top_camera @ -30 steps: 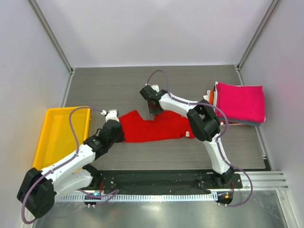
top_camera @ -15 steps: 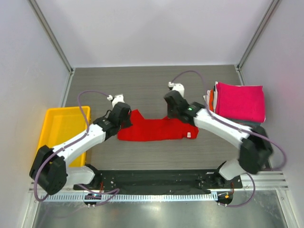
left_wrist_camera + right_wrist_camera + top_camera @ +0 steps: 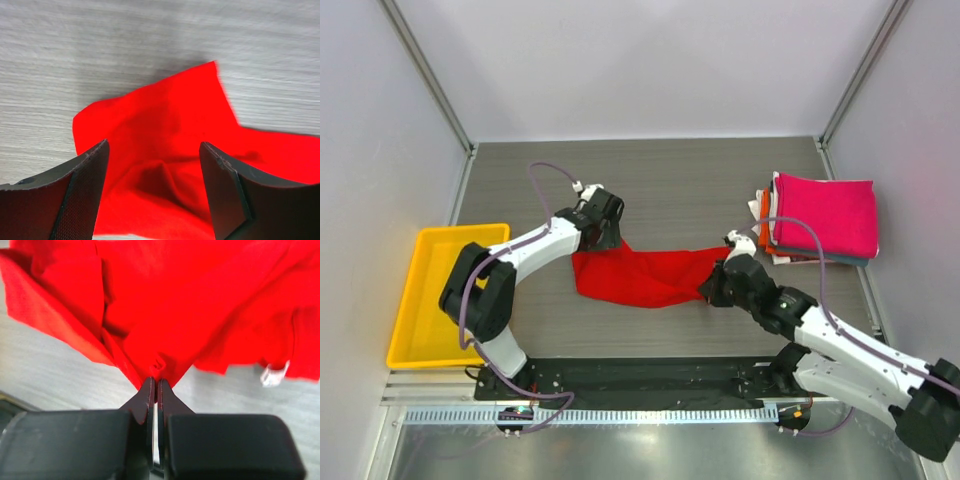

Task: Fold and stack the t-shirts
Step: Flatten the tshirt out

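Note:
The red t-shirt (image 3: pixel 645 275) lies crumpled across the middle of the table, stretched left to right. My left gripper (image 3: pixel 607 235) hovers over its upper left corner with jaws wide open; red cloth (image 3: pixel 155 150) lies loose between the fingers (image 3: pixel 85 190), not pinched. My right gripper (image 3: pixel 713 287) is shut on the shirt's right end, and the red fabric (image 3: pixel 165 315) fans out from the pinched tips (image 3: pixel 155 385). A folded stack with a magenta-pink t-shirt (image 3: pixel 825 215) on top sits at the right, orange and white edges (image 3: pixel 762 212) showing beneath.
A yellow tray (image 3: pixel 438 290) sits at the left table edge. Enclosure walls ring the table on three sides. A white tag (image 3: pixel 272 375) shows on the shirt's hem.
The left gripper has moved up and right to the shirt's far left corner and opened, letting go of the cloth. The right arm has swung toward the near side, dragging the shirt's right end.

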